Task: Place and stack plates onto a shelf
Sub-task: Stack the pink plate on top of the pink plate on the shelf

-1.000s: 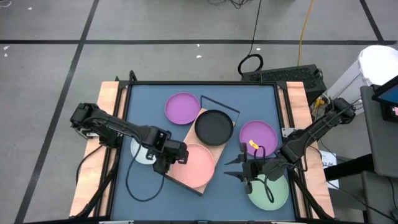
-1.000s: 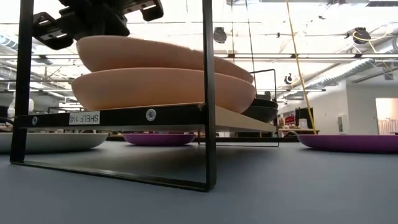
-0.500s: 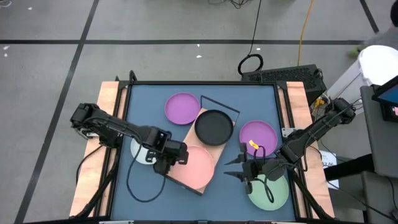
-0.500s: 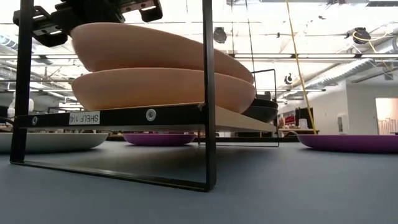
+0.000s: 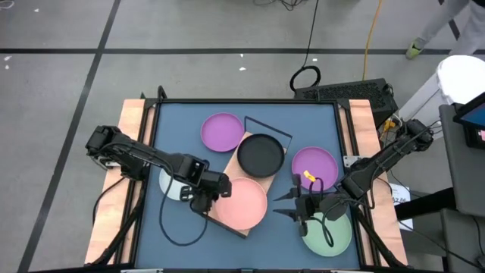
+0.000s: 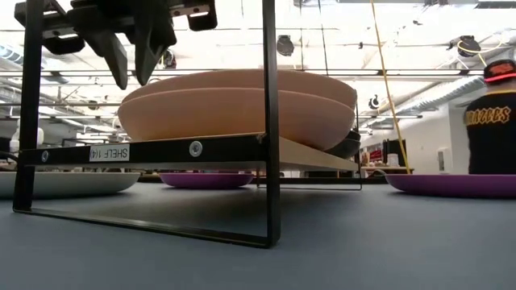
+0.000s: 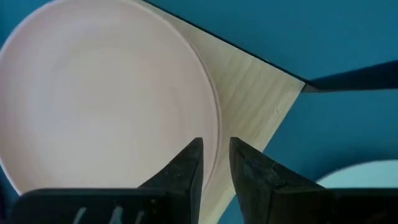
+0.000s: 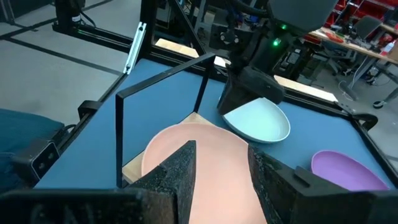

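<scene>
Left claw (image 5: 213,187): I see it hanging just above the shelf's near-left edge, fingers (image 7: 186,174) a narrow gap apart and holding nothing, right beside the rim of the pink plates
White-grey plate (image 5: 171,184): on the desk (image 5: 174,121) beside the shelf, partly under my left arm
Shelf (image 5: 233,164): wooden board lying at a slant mid-desk, black wire frame around it
Pink plates (image 5: 243,203): stacked one in the other on the shelf's near end, sitting level in the low view
Purple plate (image 5: 222,131): on the desk, far left of the shelf
Black plate (image 5: 261,154): on the shelf's far end
Second purple plate (image 5: 314,165): on the desk, right of the shelf
Right claw (image 5: 289,205): waiting above the desk between shelf and green plate, spread and empty
Pale green plate (image 5: 329,231): near-right corner, partly under the right arm
</scene>
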### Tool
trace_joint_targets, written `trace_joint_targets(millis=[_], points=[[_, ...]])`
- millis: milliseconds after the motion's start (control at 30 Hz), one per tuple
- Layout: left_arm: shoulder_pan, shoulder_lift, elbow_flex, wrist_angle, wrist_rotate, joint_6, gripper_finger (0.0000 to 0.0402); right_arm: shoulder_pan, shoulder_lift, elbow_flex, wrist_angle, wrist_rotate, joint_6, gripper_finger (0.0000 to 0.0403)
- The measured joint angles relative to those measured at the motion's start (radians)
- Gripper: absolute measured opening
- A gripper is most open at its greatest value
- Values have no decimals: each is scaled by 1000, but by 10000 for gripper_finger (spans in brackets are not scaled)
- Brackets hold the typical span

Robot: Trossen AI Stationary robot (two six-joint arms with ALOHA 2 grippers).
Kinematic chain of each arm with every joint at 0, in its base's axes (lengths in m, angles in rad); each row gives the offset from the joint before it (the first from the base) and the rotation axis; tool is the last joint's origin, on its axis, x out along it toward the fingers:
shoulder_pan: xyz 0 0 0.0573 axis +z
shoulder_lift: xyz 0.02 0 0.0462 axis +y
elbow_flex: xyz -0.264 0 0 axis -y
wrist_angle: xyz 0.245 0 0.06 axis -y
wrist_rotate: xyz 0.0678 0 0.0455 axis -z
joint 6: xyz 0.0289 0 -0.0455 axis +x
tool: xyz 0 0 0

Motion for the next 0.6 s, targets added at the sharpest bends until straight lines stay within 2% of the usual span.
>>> trace_joint_targets(millis=[233, 300, 433, 600], points=[[8, 0, 0, -1, -36, -283, 85, -8, 18, -27, -24, -4, 116, 125], [17, 0, 0, 0, -48, -346, 85, -10, 27, -49, -29, -42, 152, 114], [52, -7, 0, 26, -55, -454, 85, -18, 55, -89, -9, -106, 221, 70], [121, -66, 0, 60, -130, -581, 85, -25, 147, -118, 46, -108, 265, 7]])
